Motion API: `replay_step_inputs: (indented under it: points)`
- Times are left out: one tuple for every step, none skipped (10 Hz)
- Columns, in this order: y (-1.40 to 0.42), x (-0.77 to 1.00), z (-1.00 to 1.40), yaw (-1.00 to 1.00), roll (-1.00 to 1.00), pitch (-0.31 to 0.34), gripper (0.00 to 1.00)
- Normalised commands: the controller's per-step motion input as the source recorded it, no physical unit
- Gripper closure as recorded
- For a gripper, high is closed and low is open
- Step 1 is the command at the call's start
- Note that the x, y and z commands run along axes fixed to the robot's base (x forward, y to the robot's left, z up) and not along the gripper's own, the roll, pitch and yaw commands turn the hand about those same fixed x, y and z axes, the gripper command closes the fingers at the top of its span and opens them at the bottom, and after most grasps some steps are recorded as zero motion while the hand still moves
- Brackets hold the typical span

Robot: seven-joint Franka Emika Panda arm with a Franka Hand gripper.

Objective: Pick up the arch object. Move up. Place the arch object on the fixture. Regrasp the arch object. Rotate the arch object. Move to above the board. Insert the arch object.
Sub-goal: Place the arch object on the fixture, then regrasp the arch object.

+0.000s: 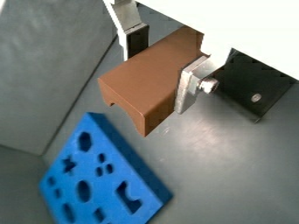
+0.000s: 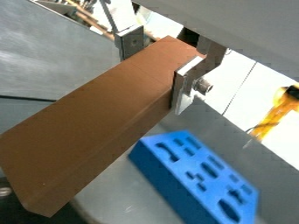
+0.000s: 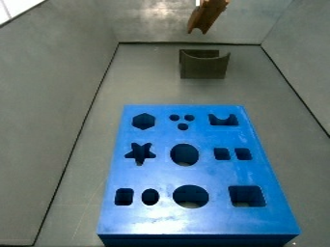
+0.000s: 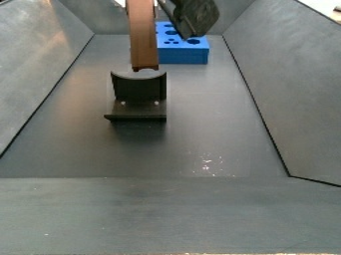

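Arch object (image 1: 146, 87) squeezed between pincer (image 1: 163, 66) fingers, held in air above fixture (image 4: 138, 97), well away from board (image 3: 188, 169). In a side view, block hangs tall, lower end close over fixture's dip. Only one end is gripped, so block could be tipped or slipped. If dip is missed, block could be dropped onto floor.

no readable text, labels, numbers, signs

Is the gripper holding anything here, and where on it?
Yes: the gripper clamps the arch object near one end, above the fixture.
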Motion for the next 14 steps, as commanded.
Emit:
replay_step_inputs:
  points:
    - [0.05, 0.09, -0.02, -0.20, -0.42, 0.071, 1.00]
    - [0.04, 0.09, -0.02, -0.20, -0.31, 0.050, 1.00]
    - [0.03, 0.08, -0.01, -0.18, -0.21, 0.017, 1.00]
    - [0.13, 0.09, -1.00, -0.24, -0.09, 0.055, 1.00]
    - [0.13, 0.10, -1.00, -0.22, -0.08, 0.043, 1.00]
    - [0.12, 0.12, -1.00, -0.19, -0.09, 0.015, 1.00]
    - [0.11, 0.13, -1.00, -0.16, -0.10, -0.030, 1.00]
    - [0.11, 0.13, -1.00, -0.14, -0.10, -0.065, 1.00]
    - [0.10, 0.13, -0.92, -0.11, -0.10, -0.087, 1.00]
    - [0.07, 0.11, -0.74, -0.08, -0.09, -0.101, 1.00]
    - [0.05, 0.09, -0.51, -0.04, -0.08, -0.102, 1.00]
    - [0.03, 0.08, -0.34, -0.01, -0.06, -0.101, 1.00]
    - [0.00, 0.00, 0.00, 0.00, 0.00, 0.000, 0.00]
    - [0.00, 0.00, 1.00, 0.01, -0.04, -0.089, 0.00]
